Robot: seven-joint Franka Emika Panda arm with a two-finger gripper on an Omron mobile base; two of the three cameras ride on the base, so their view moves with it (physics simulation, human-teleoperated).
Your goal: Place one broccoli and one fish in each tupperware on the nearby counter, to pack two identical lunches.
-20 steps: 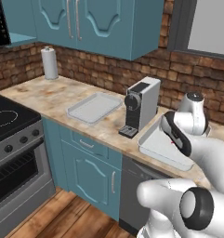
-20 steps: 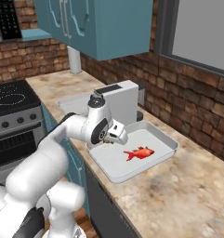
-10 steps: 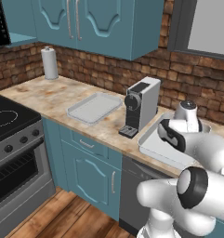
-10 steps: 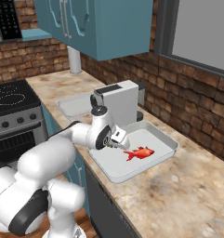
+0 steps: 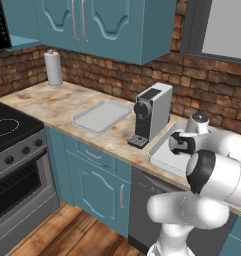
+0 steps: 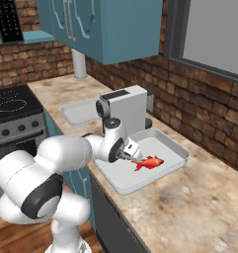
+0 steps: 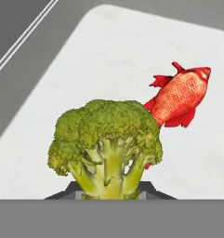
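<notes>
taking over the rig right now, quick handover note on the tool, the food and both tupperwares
Tool: shut on the broccoli, held over the right tupperware, the one to the right of the coffee machine.
Fish: one lies in that right tupperware, beside the broccoli.
Left tupperware: on the counter left of the coffee machine, nothing in it.
Done: fish in the right tupperware.
Left: release the broccoli there, then one broccoli and one fish for the left tupperware.

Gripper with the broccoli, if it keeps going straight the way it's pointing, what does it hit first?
The gripper is shut on the broccoli, pointing down into the tupperware. The broccoli would probably meet the tray's white floor first, just beside the red fish; depth is hard to judge.
</notes>
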